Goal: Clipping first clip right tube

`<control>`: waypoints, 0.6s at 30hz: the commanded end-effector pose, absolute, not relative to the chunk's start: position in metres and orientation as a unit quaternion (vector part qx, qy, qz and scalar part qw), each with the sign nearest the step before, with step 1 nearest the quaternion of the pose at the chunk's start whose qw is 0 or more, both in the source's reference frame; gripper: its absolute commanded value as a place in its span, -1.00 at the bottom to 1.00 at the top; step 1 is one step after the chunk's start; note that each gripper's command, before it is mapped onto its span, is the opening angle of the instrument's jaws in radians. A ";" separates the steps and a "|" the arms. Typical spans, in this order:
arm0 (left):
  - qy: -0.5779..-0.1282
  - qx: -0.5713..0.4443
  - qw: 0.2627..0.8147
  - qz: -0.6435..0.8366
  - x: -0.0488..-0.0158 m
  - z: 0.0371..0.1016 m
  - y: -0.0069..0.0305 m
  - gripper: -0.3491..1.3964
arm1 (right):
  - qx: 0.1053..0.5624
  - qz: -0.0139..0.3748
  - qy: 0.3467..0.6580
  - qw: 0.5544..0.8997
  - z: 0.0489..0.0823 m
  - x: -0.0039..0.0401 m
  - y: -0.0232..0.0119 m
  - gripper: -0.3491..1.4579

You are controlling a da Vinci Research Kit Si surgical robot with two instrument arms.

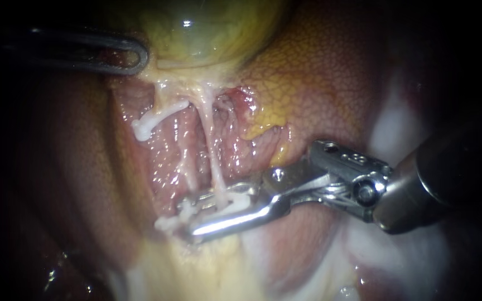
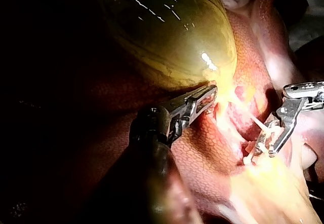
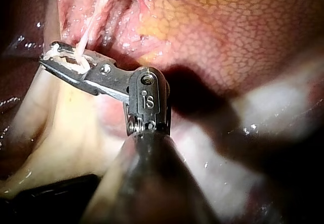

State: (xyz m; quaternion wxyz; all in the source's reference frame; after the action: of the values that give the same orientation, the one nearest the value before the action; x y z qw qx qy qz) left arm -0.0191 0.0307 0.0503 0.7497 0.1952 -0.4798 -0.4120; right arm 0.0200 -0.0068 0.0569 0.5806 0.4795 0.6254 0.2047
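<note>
The right tube [image 1: 212,150] runs as a thin pale strand from the gallbladder [image 1: 207,28] down into the jaws of my right instrument [image 1: 189,220]. These two silver jaws lie nearly parallel, one on each side of the tube, holding a white clip between them. In the right wrist view the same jaws [image 3: 49,58] close on the tube [image 3: 81,44]. The left tube [image 1: 163,114] ends in a white stub, apart from the jaws. My left instrument [image 1: 139,56], with dark jaws, grips the gallbladder's lower end [image 2: 210,95].
Mottled orange-red liver [image 1: 319,83] surrounds the dissected bed. Pale fatty tissue [image 1: 196,267] lies below the right jaws. The gallbladder [image 2: 167,31] bulges large beyond the left instrument. The right instrument's jaws [image 2: 260,153] show beside it.
</note>
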 end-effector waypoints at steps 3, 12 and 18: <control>-0.480 0.195 0.750 -0.412 -0.0191 0.0503 0.0307 -1.00 | 0.484 0.207 0.622 0.580 0.0567 0.0198 -0.0068 -1.00; -0.480 0.195 0.750 -0.412 -0.0191 0.0503 0.0307 -1.00 | 0.484 0.207 0.622 0.580 0.0565 0.0198 -0.0071 -1.00; -0.480 0.195 0.750 -0.412 -0.0191 0.0503 0.0307 -1.00 | 0.484 0.207 0.622 0.580 0.0565 0.0198 -0.0071 -1.00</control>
State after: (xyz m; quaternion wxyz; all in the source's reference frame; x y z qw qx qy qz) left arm -0.0191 0.0307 0.0503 0.7496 0.1954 -0.4799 -0.4118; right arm 0.0198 -0.0071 0.0565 0.5796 0.4839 0.6221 0.2073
